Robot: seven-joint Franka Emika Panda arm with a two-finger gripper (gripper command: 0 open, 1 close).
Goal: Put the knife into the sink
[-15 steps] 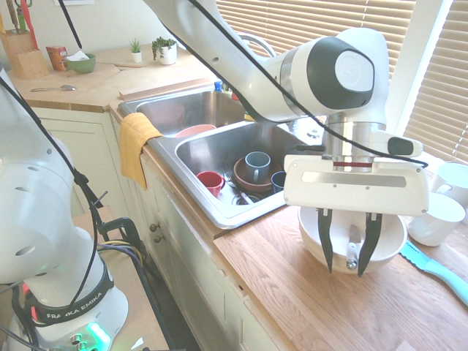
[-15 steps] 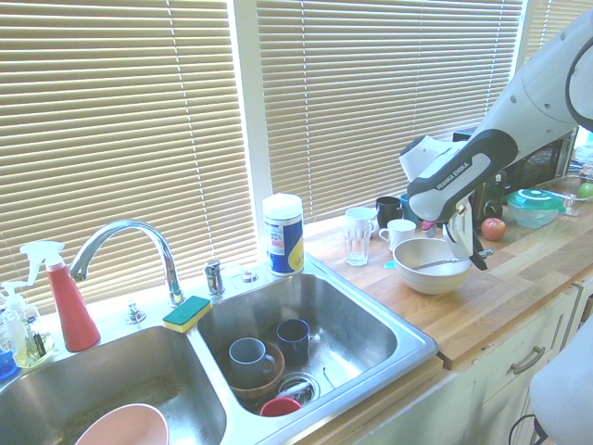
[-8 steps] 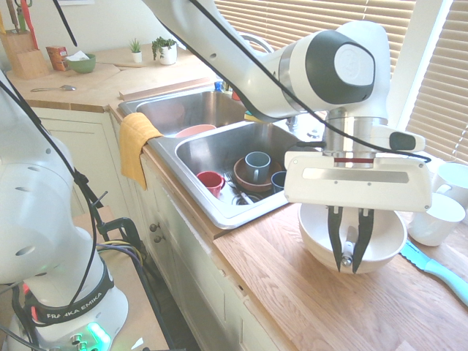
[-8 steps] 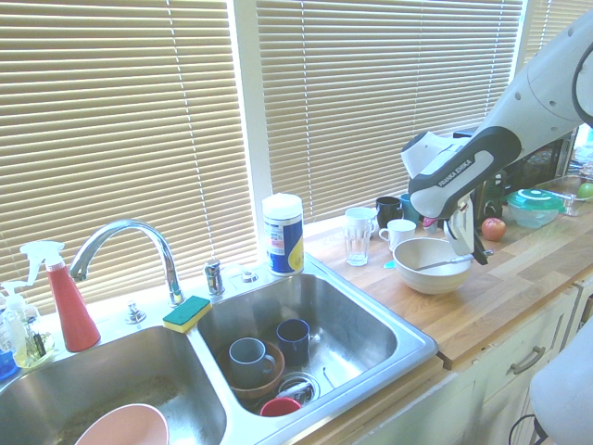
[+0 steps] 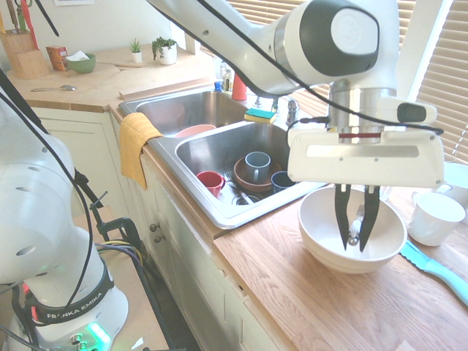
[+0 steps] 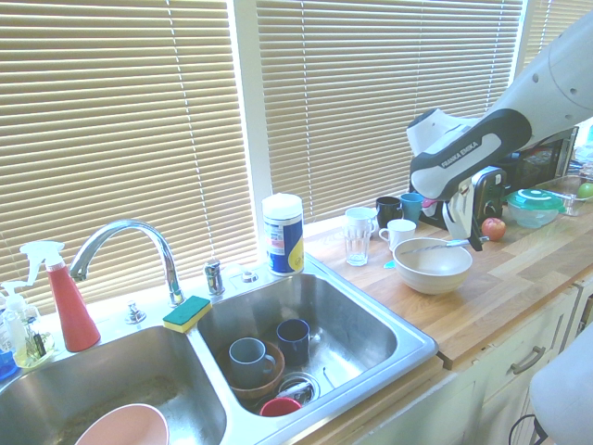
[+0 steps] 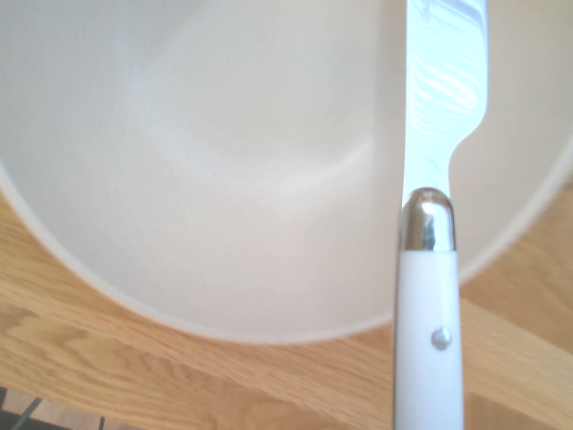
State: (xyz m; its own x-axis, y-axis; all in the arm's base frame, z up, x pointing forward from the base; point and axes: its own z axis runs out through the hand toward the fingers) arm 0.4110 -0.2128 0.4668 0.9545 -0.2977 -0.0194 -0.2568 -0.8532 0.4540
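My gripper (image 5: 353, 243) hangs over the cream bowl (image 5: 320, 223), shut on the knife (image 5: 356, 225), which it holds by the pale handle. From the other side the knife (image 6: 434, 244) lies level just above the bowl (image 6: 432, 271), its blade pointing towards the sink, with the gripper (image 6: 476, 243) at its far end. The wrist view shows the white handle and shiny blade of the knife (image 7: 429, 331) above the bowl's inside (image 7: 224, 179). The steel sink (image 5: 207, 148) lies left of the bowl; its near basin (image 6: 359, 326) holds dishes.
A turquoise serrated knife (image 5: 436, 268) and white mugs (image 5: 434, 218) lie right of the bowl. Mugs and a brown dish (image 5: 255, 168) sit in the basin. A yellow cloth (image 5: 135, 141) hangs over the sink's front. Faucet (image 6: 128, 243), canister (image 6: 283, 234), glass (image 6: 357, 243) and apple (image 6: 493, 228) stand along the window.
The fingers have closed on the knife's handle inside the bowl, and the gripper has risen, lifting the knife off the bowl's bottom.
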